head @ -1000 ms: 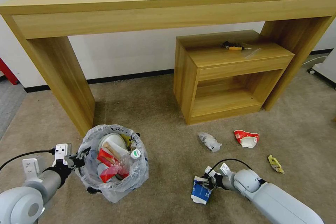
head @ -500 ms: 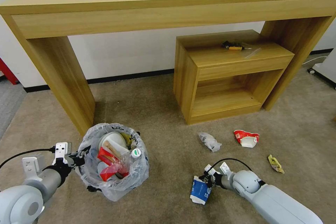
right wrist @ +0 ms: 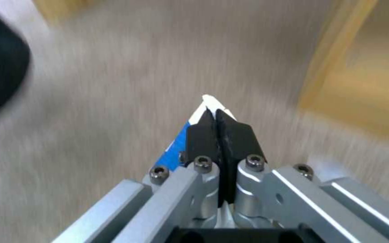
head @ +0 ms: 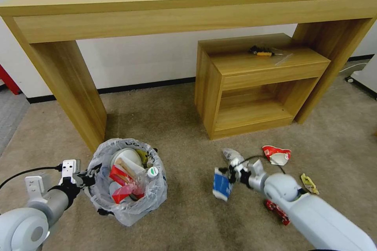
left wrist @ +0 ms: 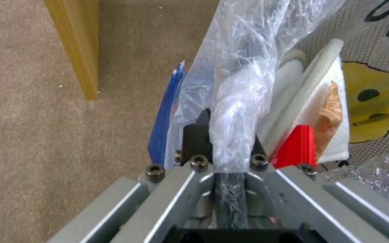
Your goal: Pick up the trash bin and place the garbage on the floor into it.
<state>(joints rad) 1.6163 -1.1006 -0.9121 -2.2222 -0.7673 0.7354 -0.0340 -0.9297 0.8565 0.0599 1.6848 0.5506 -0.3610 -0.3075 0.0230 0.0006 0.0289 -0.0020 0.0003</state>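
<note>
Blue-white paper cup [head: 220,184] hangs upright, long axis vertical, pinched in the right tool [head: 229,175].

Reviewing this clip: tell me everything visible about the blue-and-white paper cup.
The paper cup is crushed flat, blue with white patches and a white edge. The right gripper is shut on its upper edge, so it hangs clear of the carpet, to the right of the trash bin. In the right wrist view its white tip and blue face show beside the closed fingers.

Trash bin [head: 126,182] left, held off floor [head: 184,125]; paper cup [head: 221,184] right of it, cabinet [head: 255,82] behind.
</note>
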